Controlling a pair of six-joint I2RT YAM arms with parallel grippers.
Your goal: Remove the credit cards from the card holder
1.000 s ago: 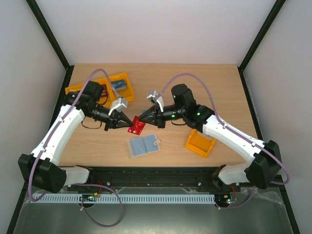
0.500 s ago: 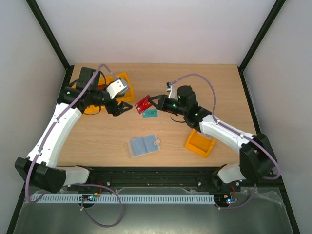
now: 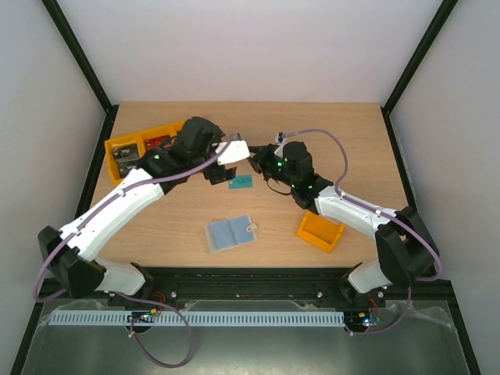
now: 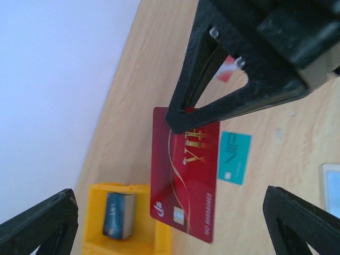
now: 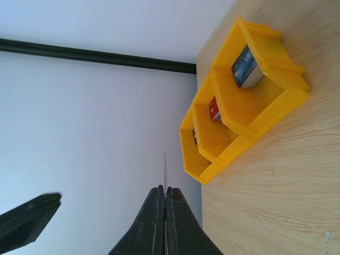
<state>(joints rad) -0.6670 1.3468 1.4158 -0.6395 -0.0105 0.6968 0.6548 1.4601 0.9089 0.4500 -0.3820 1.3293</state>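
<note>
My right gripper (image 5: 165, 188) is shut on the dark red credit card (image 4: 186, 175), which hangs in the air below its black fingers (image 4: 202, 101); in the right wrist view the card shows edge-on as a thin line. My left gripper (image 4: 170, 212) faces that card from close by, jaws wide open and touching nothing. In the top view the two grippers meet above mid-table, left gripper (image 3: 223, 168) and right gripper (image 3: 251, 164). A teal-green credit card (image 3: 241, 182) lies flat on the table just below them. The card holder (image 3: 230, 232) lies open nearer the front, bluish sleeves up.
A row of yellow bins (image 3: 129, 148) stands at the back left; one compartment holds a blue-grey pack (image 4: 117, 215). A single orange bin (image 3: 320, 230) sits at the front right under the right arm. White walls with black frame posts enclose the table.
The left gripper let go of the red card, opened wide, then moved back and toward the middle to face the card. The right gripper brought the card down and back.
</note>
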